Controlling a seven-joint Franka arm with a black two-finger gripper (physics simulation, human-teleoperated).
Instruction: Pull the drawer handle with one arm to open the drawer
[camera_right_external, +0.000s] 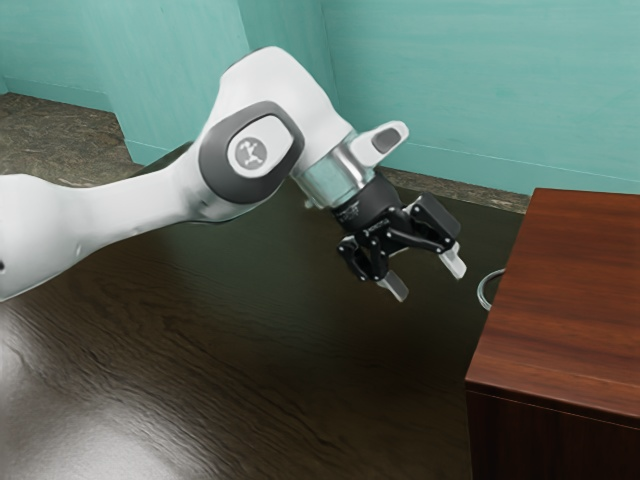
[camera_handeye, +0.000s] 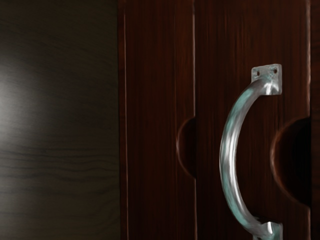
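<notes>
While no pull has begun, arm (camera_right_external: 120, 220): comes in from the exterior view's left, above the dark table (camera_right_external: 200, 380).
gripper (camera_right_external: 427, 278): fingers spread, nothing between them, near the handle (camera_right_external: 487, 288) but apart from it.
handle: curved metal bow on the drawer front (camera_handeye: 155, 125), not yet grasped.
drawer: looks shut.
left to do: close in, grip, pull.

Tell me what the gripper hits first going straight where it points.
Probably the cabinet front, beside the metal handle rather than on it: the handle sits off-centre in the wrist view. The open gripper is apart from both; depth is unclear.
</notes>
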